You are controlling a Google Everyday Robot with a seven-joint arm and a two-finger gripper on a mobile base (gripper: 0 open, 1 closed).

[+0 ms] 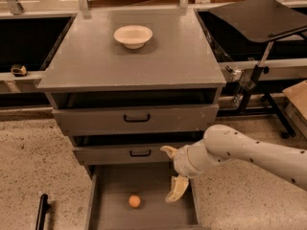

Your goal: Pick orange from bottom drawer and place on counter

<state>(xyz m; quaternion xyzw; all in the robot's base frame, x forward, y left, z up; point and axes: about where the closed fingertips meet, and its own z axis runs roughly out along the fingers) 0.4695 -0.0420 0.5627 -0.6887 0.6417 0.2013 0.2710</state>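
Note:
The orange [135, 201] lies on the floor of the open bottom drawer [108, 214], a little left of its middle. My gripper [172, 172] hangs over the drawer's right part, to the right of the orange and above it, apart from it. Its two cream fingers [177, 188] are spread wide with nothing between them. The white arm comes in from the right. The counter [96, 56] is the grey cabinet top above.
A cream bowl [133, 35] stands on the counter near its back. The two upper drawers with black handles [136, 118] are slightly open. A black tilted tray on a stand [259, 18] is at the right. A black bar [41, 211] lies on the floor at the lower left.

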